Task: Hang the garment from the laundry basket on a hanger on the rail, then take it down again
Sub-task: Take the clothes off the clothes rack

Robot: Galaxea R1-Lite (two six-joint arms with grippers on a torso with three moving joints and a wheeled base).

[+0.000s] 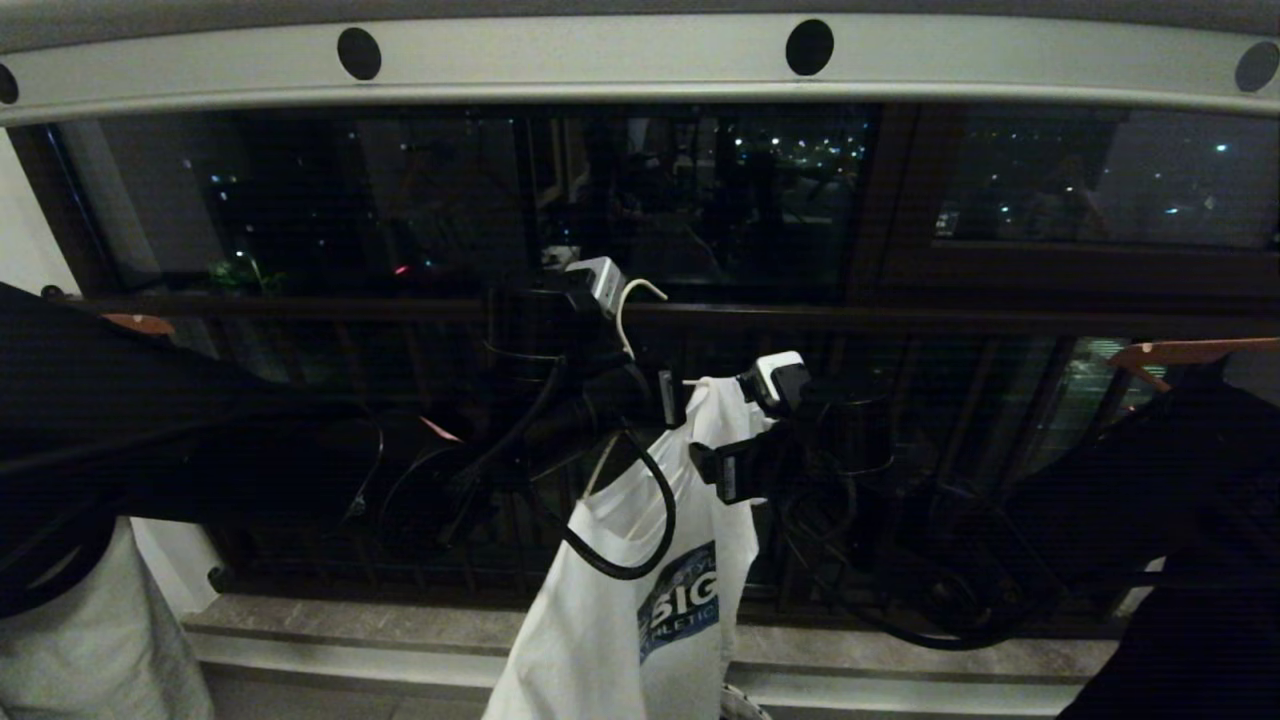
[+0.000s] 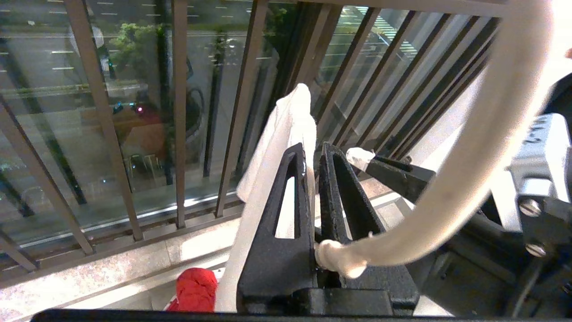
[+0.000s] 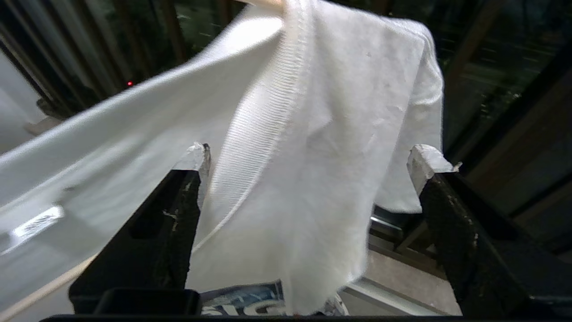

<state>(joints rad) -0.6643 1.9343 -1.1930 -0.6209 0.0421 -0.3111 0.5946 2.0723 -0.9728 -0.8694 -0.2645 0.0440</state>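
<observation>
Nearest the right wrist camera: shirt (image 3: 313, 147), draped between the spread fingers of the right gripper (image 3: 308, 156), touching neither pad. In the head view, right gripper (image 1: 760, 425) just at 3 o'clock of the shirt's (image 1: 640, 600) raised shoulder. Left gripper (image 2: 313, 156) pressed together, pinching the hanger (image 2: 447, 210) at its neck, well below the rail (image 1: 600, 60) at 12 o'clock. Step in hand, judged: dressing the shirt onto the hanger, one shoulder seemingly just let go. Next: seat the collar squarely, check both shoulders, then lift the hook up to the rail. Basket barely in sight.
</observation>
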